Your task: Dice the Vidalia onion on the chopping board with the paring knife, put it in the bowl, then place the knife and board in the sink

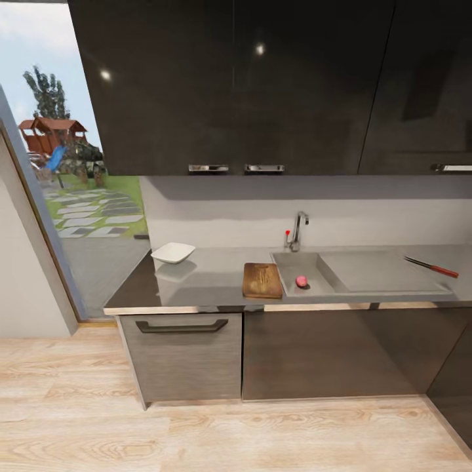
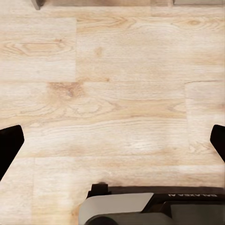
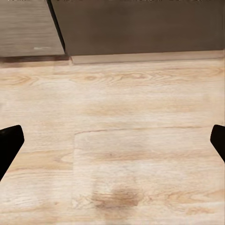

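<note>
We see the small pinkish-red round onion [image 1: 301, 281] in the steel sink basin [image 1: 288, 262], centre-right of the head view. Brown wooden chopping board [image 1: 262, 280] sits just left of the sink on the grey glossy bench [image 1: 210, 278]; white squarish bowl [image 1: 173, 252] further left. Red-handled paring knife [image 1: 431, 266] at far right. Both wrist views: left tool [image 2: 112, 140] & right tool [image 3: 112, 140] spread wide, grasping nothing, over light wood floor [image 3: 140, 154].

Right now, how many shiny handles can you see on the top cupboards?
3. Two shiny handles sit side by side, left and right, above the chopping board; a third is cut off at the picture's right edge. More may be hidden.
</note>
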Motion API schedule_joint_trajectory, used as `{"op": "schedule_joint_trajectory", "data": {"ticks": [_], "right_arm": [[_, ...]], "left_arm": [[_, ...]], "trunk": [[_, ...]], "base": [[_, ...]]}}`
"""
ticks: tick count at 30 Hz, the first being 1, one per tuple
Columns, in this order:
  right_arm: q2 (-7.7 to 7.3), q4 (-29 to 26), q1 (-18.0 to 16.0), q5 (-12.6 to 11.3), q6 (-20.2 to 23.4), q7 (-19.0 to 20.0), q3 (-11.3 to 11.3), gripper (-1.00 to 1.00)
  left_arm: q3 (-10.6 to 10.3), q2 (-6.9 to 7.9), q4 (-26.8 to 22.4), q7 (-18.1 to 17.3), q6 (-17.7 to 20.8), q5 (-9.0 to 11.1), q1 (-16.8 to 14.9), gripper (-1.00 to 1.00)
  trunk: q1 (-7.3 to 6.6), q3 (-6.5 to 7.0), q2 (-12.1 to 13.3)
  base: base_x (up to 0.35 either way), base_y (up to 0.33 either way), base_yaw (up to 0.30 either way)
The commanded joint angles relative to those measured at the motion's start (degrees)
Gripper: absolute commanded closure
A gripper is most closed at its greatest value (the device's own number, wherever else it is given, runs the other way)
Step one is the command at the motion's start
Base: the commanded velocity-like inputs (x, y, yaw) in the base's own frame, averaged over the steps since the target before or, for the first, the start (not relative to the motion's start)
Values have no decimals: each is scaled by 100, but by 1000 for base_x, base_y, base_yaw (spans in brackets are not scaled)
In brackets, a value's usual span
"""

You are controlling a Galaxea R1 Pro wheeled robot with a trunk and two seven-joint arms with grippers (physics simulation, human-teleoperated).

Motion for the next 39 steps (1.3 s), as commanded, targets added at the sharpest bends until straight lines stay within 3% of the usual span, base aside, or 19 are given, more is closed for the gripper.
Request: {"op": "schedule_joint_trajectory", "data": {"ticks": [1,28,39], "right_arm": [[1,-1,-1,1,-10,-13,2,-100],[-1,-3,-1,1,-13,-13,-5,-100],[-1,-4,-1,1,-10,-13,-5,-100]], "left_arm": [[3,-1,-6,2,-9,4,1,-100],[3,-1,-6,2,-9,4,1,-100],[3,-1,-7,2,-9,3,1,-100]], "trunk": [[-20,10,34],[-613,495,1117],[-613,495,1117]], "base": [[0,0,0],[0,0,0],[0,0,0]]}}
